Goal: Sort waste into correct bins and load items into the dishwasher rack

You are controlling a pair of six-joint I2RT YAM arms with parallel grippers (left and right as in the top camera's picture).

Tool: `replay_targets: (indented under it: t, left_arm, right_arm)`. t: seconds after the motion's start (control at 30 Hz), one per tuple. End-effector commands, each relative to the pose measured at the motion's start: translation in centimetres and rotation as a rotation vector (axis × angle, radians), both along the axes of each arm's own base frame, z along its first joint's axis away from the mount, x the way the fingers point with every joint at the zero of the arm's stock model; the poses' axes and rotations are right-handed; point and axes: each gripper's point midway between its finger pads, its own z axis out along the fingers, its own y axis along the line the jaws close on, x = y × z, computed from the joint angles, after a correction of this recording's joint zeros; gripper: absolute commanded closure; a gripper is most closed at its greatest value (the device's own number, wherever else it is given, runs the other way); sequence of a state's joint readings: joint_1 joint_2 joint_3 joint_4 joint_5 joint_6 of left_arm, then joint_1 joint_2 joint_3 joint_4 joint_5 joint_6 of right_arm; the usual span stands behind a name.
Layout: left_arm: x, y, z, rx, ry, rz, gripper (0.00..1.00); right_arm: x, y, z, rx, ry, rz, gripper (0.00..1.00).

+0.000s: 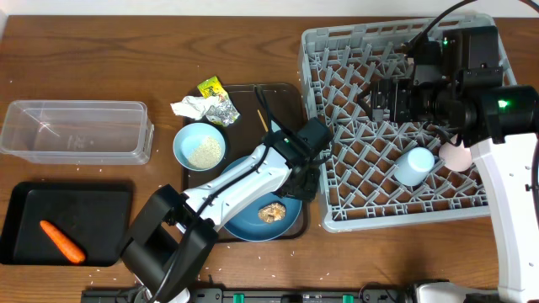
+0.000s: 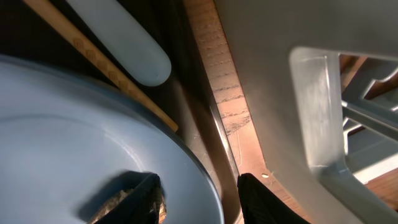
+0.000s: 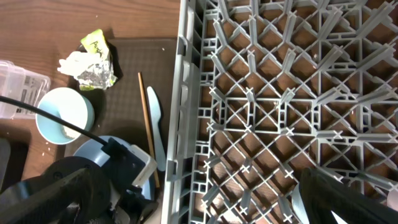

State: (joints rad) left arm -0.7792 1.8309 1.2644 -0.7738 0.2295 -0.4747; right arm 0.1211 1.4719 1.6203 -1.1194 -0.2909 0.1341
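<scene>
Dishwasher rack [image 1: 316, 38] on worktop [image 1: 101, 50], right side. Blue plate [image 1: 253, 227] on brown tray [image 1: 282, 97] beside it, food lump [image 1: 271, 212] aboard. Left gripper [image 2: 198, 186] half-spread astride plate rim; clamped or not, cannot tell. Right gripper [image 1: 387, 99] wide, empty, above rack. Risk: tilting plate spills lump.

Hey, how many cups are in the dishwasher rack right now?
2. The light blue cup stands in the dishwasher rack near its right side; the pink cup is just right of it, partly under the right arm, which may hide others.
</scene>
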Motion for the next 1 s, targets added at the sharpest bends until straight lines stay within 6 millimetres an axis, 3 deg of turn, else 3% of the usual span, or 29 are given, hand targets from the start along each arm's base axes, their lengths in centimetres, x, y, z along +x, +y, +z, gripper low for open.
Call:
replay_targets:
  t: [0.0,0.33,0.6,0.87,0.97]
  left_arm:
    - [-0.1,0.6,-1.2,0.035,0.028,0.067,0.58]
    - [1.5,2.0,-1.8,0.042,0.058,0.243,0.69]
    - [2.6,2.0,-2.3,0.027,0.044,0.272,0.69]
    - [5.3,4.7,-2.5,0.069,-0.016,0.353,0.69]
    - [4.5,3.3,-2.1,-0.028,0.073,0.348,0.68]
  right_arm:
    - [-0.2,0.2,-0.1,-0.002,0.008,0.001,0.01]
    - [-0.6,0.2,-0.3,-0.005,0.028,0.001,0.01]
    - [-0.6,0.2,-0.4,-0.006,0.030,0.001,0.01]
    - [-0.9,0.2,-0.5,-0.007,0.042,0.001,0.01]
    - [-0.9,0.1,-0.6,-0.008,0.046,0.001,0.01]
